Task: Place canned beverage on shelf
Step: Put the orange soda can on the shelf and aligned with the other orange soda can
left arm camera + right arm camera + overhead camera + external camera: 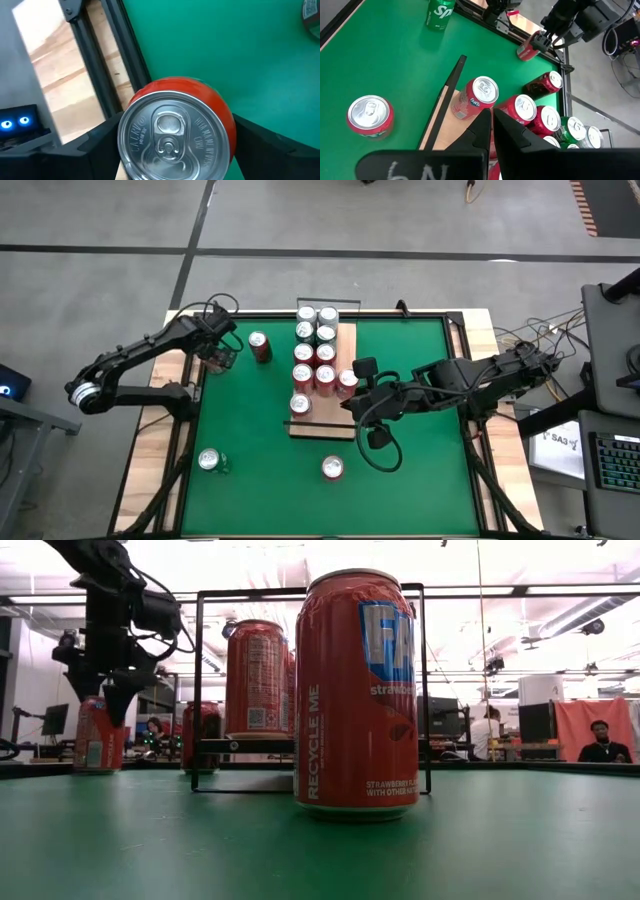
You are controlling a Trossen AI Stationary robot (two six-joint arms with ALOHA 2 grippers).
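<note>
Shelf (337, 385): pale wood-grain board with thin black end rails, lying on the green mat (420, 470) at the middle of the counter (160, 450), reaching its far edge.
Cans on shelf: 10 upright, green ones at the far end, red ones nearer, with 1 red can (300, 404) alone at the near end.
Left claw (224, 356): near the counter's far left corner, fingers closed on a red can (176, 134) seen top-on in the left wrist view.
Right claw (347, 406): closed and empty, at the shelf's right edge just beside the red cans.
Loose cans: red can (260, 346) left of the shelf; green can (211, 461) by the near left corner; red can (332, 469) near the counter's near edge.
</note>
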